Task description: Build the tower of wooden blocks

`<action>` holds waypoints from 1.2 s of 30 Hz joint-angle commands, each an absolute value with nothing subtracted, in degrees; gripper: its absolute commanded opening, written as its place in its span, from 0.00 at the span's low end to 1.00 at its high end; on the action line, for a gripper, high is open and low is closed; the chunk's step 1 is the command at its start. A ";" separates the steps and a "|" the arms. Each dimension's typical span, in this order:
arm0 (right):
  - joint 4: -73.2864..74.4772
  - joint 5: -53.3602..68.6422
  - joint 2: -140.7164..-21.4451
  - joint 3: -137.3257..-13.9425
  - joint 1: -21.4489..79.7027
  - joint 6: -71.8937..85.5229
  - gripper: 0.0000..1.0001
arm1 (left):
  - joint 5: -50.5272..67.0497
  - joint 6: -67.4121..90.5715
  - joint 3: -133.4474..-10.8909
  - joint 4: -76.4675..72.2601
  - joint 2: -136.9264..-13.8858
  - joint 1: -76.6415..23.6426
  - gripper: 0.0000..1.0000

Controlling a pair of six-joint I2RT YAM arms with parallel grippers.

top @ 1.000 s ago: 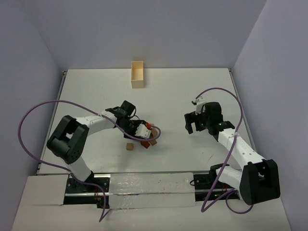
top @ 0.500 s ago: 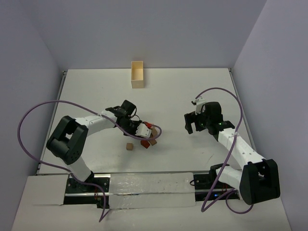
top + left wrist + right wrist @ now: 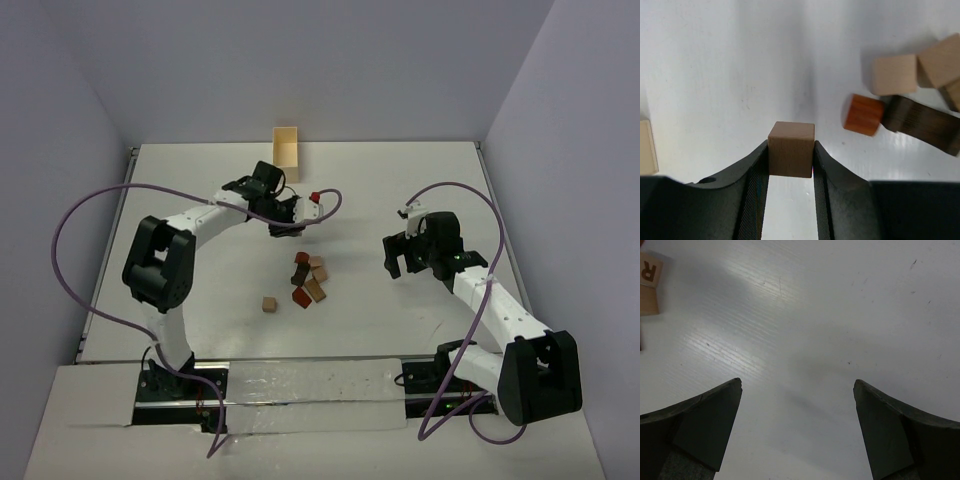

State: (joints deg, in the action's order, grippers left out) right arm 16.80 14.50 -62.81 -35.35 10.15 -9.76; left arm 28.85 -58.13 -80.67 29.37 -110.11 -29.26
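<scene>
Here, left jaws clamp a tan cube [image 3: 791, 149] over bare table [image 3: 715, 75], right jaws gaping wide

Pale tan cube [image 3: 791, 149], orange-red block [image 3: 863, 114], dark brown block [image 3: 924, 123] with streaky grain, white table [image 3: 715, 60], purple cables [image 3: 452, 184].

My left gripper [image 3: 790, 150] pinches a light tan cube [image 3: 791, 149], upright and level. The other tan and reddish-brown blocks [image 3: 308, 280] lie clustered on the table, with a lone cube [image 3: 269, 303] just apart from them.
</scene>
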 commanded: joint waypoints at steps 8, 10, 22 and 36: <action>16.88 14.67 -62.84 -38.06 10.46 -10.20 1.00 | 31.81 -56.40 -84.23 28.64 -116.39 -32.15 0.04; 17.04 14.76 -62.84 -38.14 10.55 -10.20 1.00 | 31.65 -56.76 -82.22 28.90 -115.79 -32.98 0.04; 17.23 14.94 -62.15 -38.06 10.46 -10.11 1.00 | 31.19 -55.83 -68.36 28.04 -107.11 -38.30 0.04; 17.31 15.38 -61.70 -38.06 10.55 -10.11 1.00 | 31.25 -49.11 -55.38 24.00 -95.63 -41.92 0.04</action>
